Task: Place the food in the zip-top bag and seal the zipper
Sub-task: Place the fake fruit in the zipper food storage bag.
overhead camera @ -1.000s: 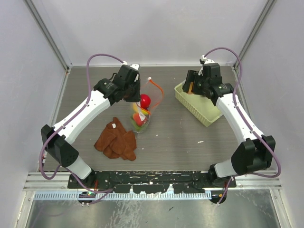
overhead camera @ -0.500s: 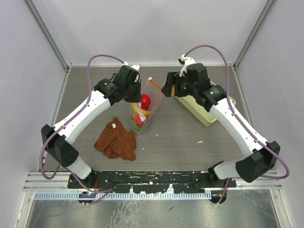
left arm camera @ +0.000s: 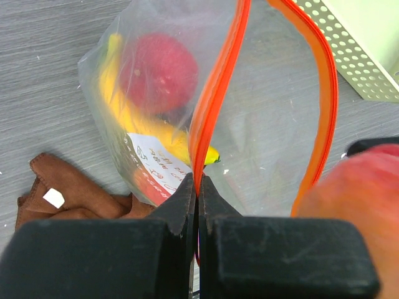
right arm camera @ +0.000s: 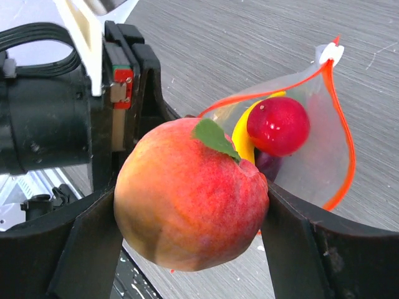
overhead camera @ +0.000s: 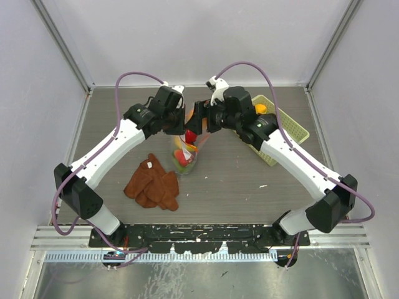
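**Bag Partly Filled, Peach at the Mouth, Zipper Unsealed**

On the bench (overhead camera: 249,187), the basket (overhead camera: 293,124) at 2 o'clock holds an orange-yellow piece (overhead camera: 260,108), not yet bagged. The zip-top bag (overhead camera: 186,152), just 11 o'clock of centre, contains the red apple (left arm camera: 159,65), the banana (left arm camera: 134,118) and other pieces. The right pincer (overhead camera: 199,118) grips the peach (right arm camera: 190,196) between widely spread fingers, over the bag's mouth. The left pincer (left arm camera: 198,187), pressed together, pinches one lip of the zipper (left arm camera: 215,99), which gapes open. Sealing remains.

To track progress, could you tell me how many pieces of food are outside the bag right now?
At least 2: the peach held in the right gripper beside the open bag, and an orange piece in the green basket. The arm may hide others there.
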You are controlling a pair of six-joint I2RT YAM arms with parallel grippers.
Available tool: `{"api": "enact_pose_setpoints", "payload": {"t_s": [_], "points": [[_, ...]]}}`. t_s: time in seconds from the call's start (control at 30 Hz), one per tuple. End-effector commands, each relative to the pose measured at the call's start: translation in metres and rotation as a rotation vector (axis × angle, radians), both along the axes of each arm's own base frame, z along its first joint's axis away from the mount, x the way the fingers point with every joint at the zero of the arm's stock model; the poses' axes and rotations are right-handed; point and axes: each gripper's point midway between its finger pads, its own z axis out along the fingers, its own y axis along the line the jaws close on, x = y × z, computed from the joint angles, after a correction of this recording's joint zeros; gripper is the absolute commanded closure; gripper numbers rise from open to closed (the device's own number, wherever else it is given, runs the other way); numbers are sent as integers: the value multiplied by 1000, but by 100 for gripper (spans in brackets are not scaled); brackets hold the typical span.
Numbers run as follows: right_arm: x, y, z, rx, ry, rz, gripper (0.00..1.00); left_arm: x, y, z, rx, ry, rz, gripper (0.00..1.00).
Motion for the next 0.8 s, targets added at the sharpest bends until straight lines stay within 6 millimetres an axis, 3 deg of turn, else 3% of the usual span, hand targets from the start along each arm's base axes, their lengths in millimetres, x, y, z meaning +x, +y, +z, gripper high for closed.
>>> {"api": "enact_pose_setpoints", "payload": {"t_s": [0.0, 0.37, 0.53, 0.57, 0.6, 0.77], "points": [[12, 20, 14, 89, -54, 22, 38, -1, 6, 27, -53, -71, 22, 100], [27, 35, -22, 97, 14, 3, 23, -2, 25, 26, -34, -87, 124, 100], [29, 39, -28, 106, 35, 1, 17, -3, 25, 25, -39, -83, 129, 100], [30, 39, -29, 106, 38, -1, 13, -4, 25, 24, -37, -82, 129, 100], [30, 39, -31, 104, 41, -4, 2, -4, 25, 24, -36, -80, 129, 100], [30, 42, -31, 107, 48, 5, 0, -5, 27, 22, -33, -77, 129, 100]]}}
